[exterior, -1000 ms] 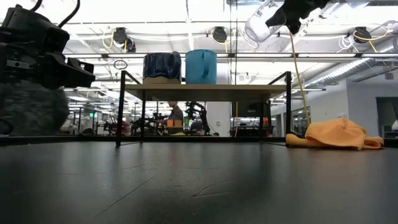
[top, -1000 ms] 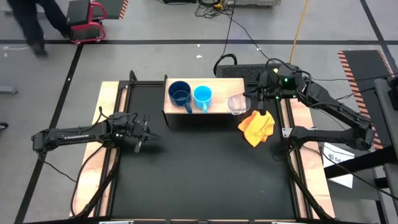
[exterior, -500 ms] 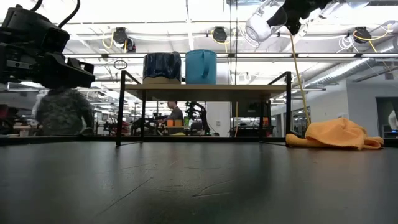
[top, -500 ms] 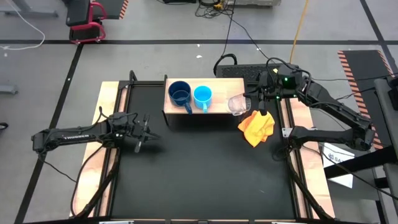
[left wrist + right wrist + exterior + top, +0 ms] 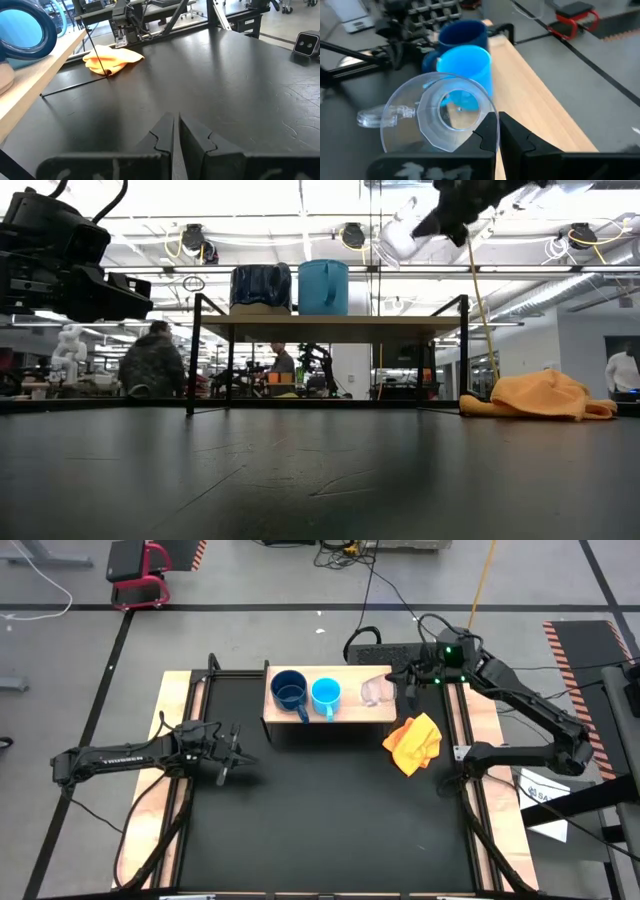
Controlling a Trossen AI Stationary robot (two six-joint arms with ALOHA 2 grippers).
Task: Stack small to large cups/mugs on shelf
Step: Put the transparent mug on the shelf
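Glass cup (image 5: 376, 692) is hanging tilted in the clamped right gripper (image 5: 496, 131), above the shelf (image 5: 350, 716) beside the sky-blue mug (image 5: 326, 695) (navy mug (image 5: 289, 689) beyond). Held by its rim, it risks slipping or clipping that mug. Left gripper (image 5: 175, 131) is waiting closed, empty.

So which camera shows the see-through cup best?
The right wrist view: the clear glass cup fills it, with its rim pinched in the right gripper and its handle plain. The high view shows it as a faint shape over the shelf; the low view shows it tilted, high up. The left wrist view misses it.
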